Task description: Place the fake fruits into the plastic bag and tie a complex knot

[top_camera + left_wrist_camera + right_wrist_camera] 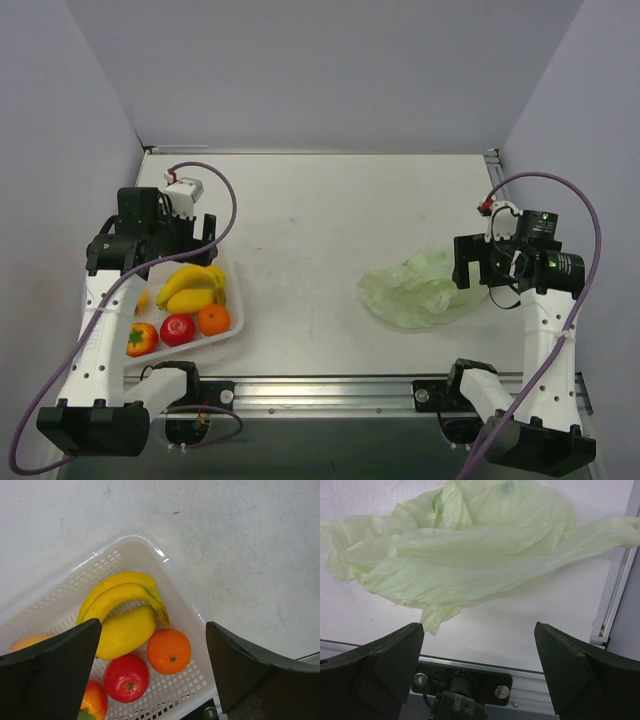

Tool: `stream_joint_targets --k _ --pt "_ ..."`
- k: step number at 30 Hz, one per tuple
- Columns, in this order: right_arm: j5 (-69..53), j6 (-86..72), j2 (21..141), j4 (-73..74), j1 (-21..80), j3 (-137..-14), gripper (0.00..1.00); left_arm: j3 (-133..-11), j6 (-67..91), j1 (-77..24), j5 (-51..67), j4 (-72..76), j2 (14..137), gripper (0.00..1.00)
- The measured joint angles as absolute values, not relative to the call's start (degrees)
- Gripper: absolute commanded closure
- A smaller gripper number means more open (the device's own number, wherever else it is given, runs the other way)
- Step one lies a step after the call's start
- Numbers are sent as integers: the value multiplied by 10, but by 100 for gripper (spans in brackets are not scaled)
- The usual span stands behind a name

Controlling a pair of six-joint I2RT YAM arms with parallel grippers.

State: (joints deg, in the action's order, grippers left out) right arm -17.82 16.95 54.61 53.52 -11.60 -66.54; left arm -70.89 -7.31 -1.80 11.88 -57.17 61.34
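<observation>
From above: find the left gripper over the far end of the basket, spread fully wide, holding nothing. Count the fruits all inside that basket, none bagged yet. Find the right gripper at the right edge of the bag, likewise wide and empty. Note the bag crumpled low on the table, well apart from the basket, mouth not evident.

Left wrist: look down between two fingers set far apart, with only air between them. See bananas on top, mango touching just under them, orange and apple side by side below, a red-orange piece partly hidden by the left finger. Probably best to start with the bananas, being uppermost. Drop straight down, straddle across the middle, and close gently against likely slip on glossy plastic. Keep fingertips off the basket wall and off the neighbours.

Right wrist: see the bag sprawled just ahead of open, empty fingers, near the table's front rail. Cannot tell the mouth from the folds. Before any fruit arrives, pinch a single layer at a rim and lift to open a pocket. Avoid grabbing the whole bunch, for fear of sealing it shut.
</observation>
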Motion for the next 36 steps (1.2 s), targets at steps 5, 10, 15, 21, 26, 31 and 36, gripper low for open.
stream_joint_targets --k 5,10,15,21,26,31,36 --pt "-198 200 555 558 -116 -666 3 -705 -108 -23 157 -549 594 3" --pt "-198 235 592 564 -116 -663 6 -699 -157 -53 237 -530 590 3" --pt "-190 258 644 546 -91 -654 12 -660 -206 -147 284 -515 595 3" --pt "-163 269 701 496 -9 -642 49 -607 -246 -186 350 -495 592 3" --pt "-173 247 738 470 6 -643 100 -574 -258 -191 398 -469 564 3" --pt "-237 180 749 458 8 -647 100 -573 -258 -210 418 -449 529 3" --pt "-343 78 748 408 8 -647 100 -568 -241 -279 398 -396 526 3"
